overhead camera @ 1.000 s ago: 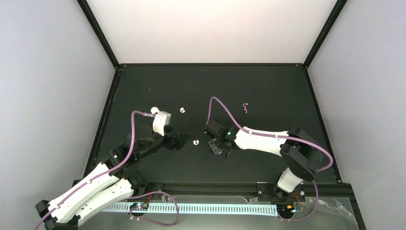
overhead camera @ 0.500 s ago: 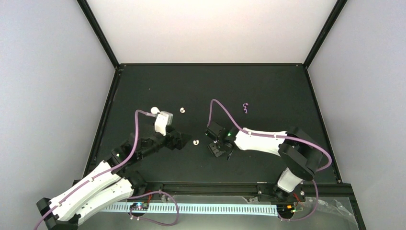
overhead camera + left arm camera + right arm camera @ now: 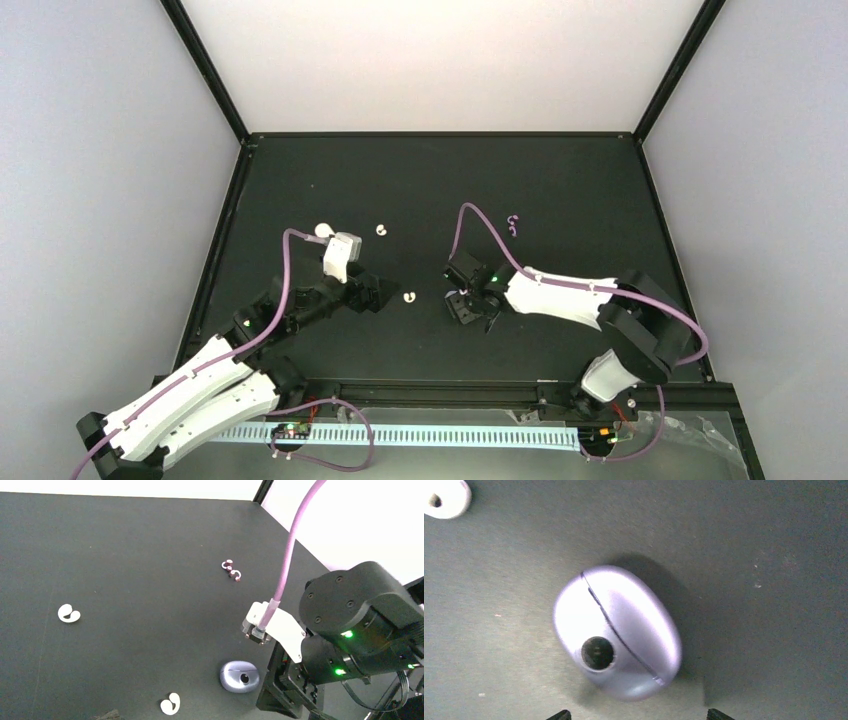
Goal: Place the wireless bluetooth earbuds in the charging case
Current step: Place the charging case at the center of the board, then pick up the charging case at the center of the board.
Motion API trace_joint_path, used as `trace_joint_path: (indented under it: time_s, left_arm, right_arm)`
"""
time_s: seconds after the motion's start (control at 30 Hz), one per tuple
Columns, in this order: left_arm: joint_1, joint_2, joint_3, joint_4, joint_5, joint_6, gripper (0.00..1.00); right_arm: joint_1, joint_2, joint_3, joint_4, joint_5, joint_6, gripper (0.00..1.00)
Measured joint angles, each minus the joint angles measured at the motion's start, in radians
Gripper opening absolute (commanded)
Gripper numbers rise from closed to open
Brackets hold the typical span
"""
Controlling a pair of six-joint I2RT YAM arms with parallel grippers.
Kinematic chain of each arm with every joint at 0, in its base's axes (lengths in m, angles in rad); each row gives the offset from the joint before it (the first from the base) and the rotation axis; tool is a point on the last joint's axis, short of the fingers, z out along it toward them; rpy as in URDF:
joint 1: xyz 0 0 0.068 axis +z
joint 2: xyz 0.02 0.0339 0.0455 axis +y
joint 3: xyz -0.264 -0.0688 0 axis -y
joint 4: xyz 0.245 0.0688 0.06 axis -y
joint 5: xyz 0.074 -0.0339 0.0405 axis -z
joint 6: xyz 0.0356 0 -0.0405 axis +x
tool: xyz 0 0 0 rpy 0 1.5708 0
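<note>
The black table (image 3: 560, 190) is the biggest thing here. The right arm (image 3: 560, 295) reaches in toward the middle, and the left arm (image 3: 190, 385) reaches in from the other side.

The right claw (image 3: 638, 714) hangs right above the charging case (image 3: 619, 630). Its two tips are far apart, one on each side of the case, and they hold nothing. The left claw (image 3: 385, 293) points toward the middle of the table. I cannot tell if it is wide or closed.

The charging case is a small, smooth, light purple pebble. It lies flat on the table. A thin line runs across it and the lid looks shut.

No buds are in it. One white earbud (image 3: 408, 296) lies just left of the case, between the two claws. Another white earbud (image 3: 381, 229) lies farther back. The two purple earbuds (image 3: 512, 225) sit close together, farther back and to the right.

I think the job is only starting. The step now looks like grabbing the case. Next the claw should drop down and pinch it softly. It is round and slick, so it could slip away. Then the lid must be opened.
</note>
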Motion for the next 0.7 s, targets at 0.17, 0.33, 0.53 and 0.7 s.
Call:
trace_joint_path:
  time_s: [0.17, 0.33, 0.53, 0.7]
  left_arm:
    - [0.000, 0.000, 0.000, 0.000, 0.000, 0.000, 0.99]
    - [0.000, 0.002, 0.000, 0.001, 0.001, 0.000, 0.99]
    - [0.000, 0.002, 0.000, 0.001, 0.001, -0.001, 0.99]
    - [0.000, 0.008, 0.000, 0.001, 0.002, -0.001, 0.99]
  right_arm:
    - [0.001, -0.039, -0.002, 0.037, -0.042, -0.011, 0.78]
    - [0.001, 0.000, 0.035, 0.042, -0.044, -0.031, 0.77]
    - [0.001, 0.050, 0.067, 0.043, -0.038, -0.081, 0.79]
    - [0.001, 0.074, 0.108, 0.037, -0.032, -0.122, 0.79]
